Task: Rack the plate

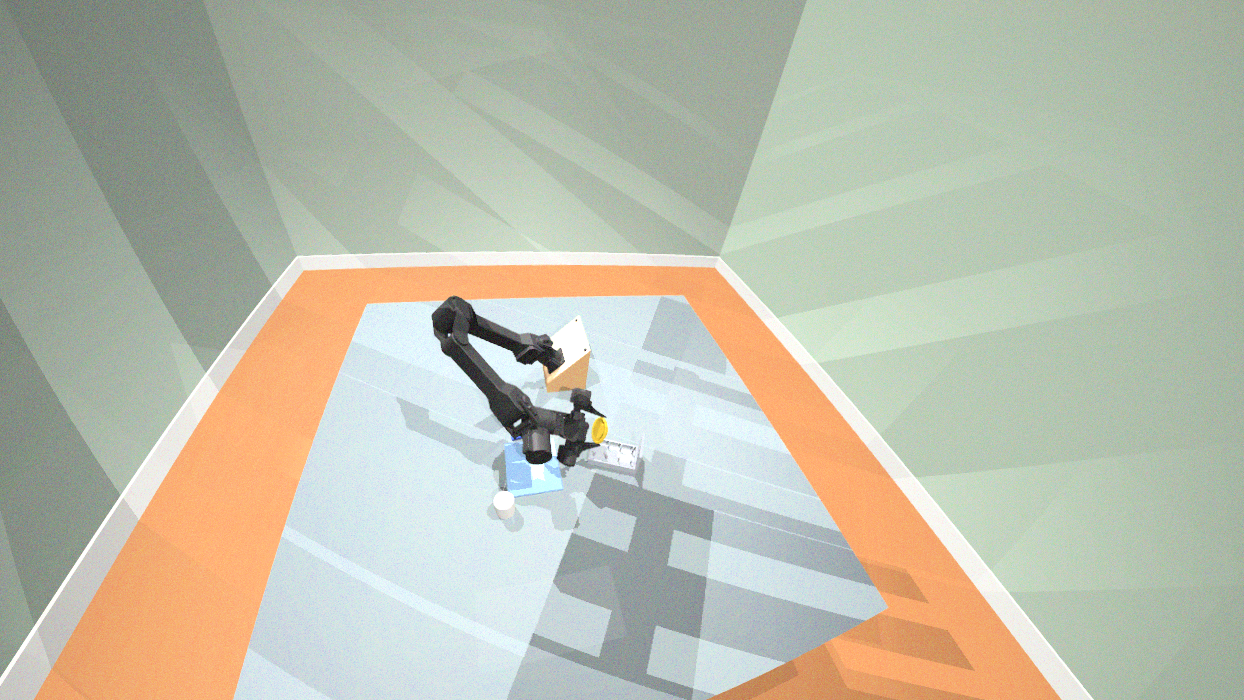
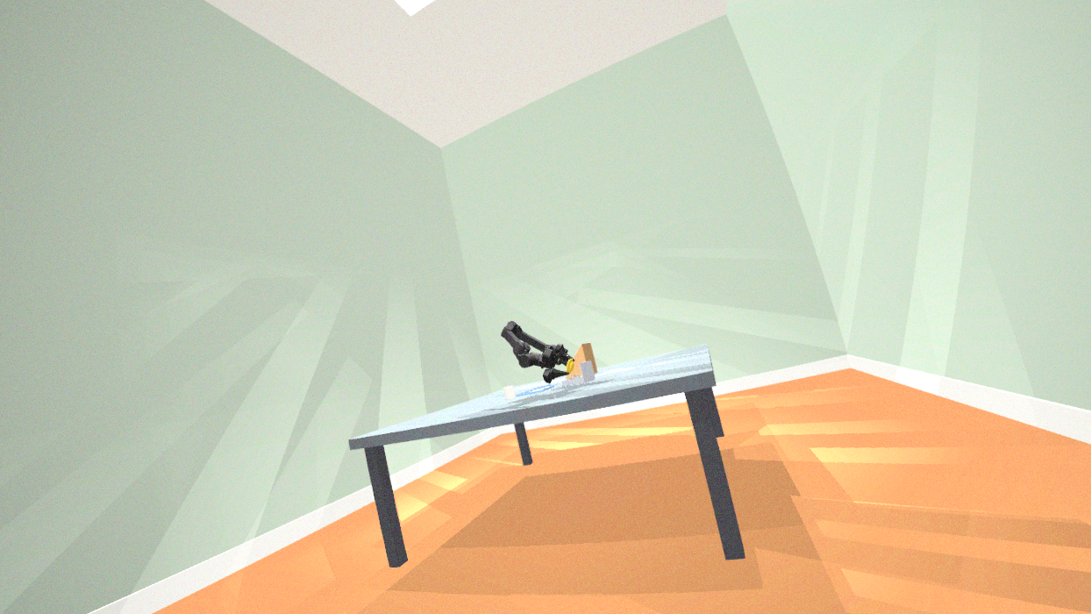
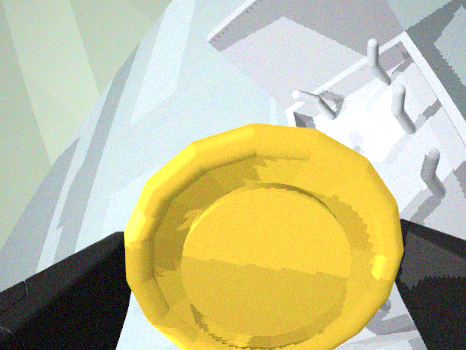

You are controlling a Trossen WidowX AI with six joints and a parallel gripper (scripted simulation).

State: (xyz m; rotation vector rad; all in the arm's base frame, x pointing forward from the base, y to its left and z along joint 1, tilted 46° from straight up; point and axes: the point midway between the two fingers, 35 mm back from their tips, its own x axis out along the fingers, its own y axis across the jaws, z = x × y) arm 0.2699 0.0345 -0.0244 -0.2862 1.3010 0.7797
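The yellow plate (image 1: 600,430) (image 2: 569,366) (image 3: 265,240) is steeply tilted, close to upright. My gripper (image 1: 601,430) (image 2: 569,367) (image 3: 261,242) is shut on it, one finger at each side of its rim. The white dish rack (image 1: 613,466) (image 2: 586,372) (image 3: 310,50) stands on the table, with two rows of pegs and a tall panel at one end. The plate is held just above the rack, near its back edge in the top view. In the wrist view the plate hides part of the rack. Its exact height over the pegs is hard to tell.
A light blue board (image 1: 546,486) lies left of the rack, partly under the arm. A white cup (image 1: 504,504) (image 2: 509,391) stands near its front corner. A wooden wedge (image 1: 569,375) (image 2: 586,354) with a white face stands behind the rack. A blue object is mostly hidden behind the arm.
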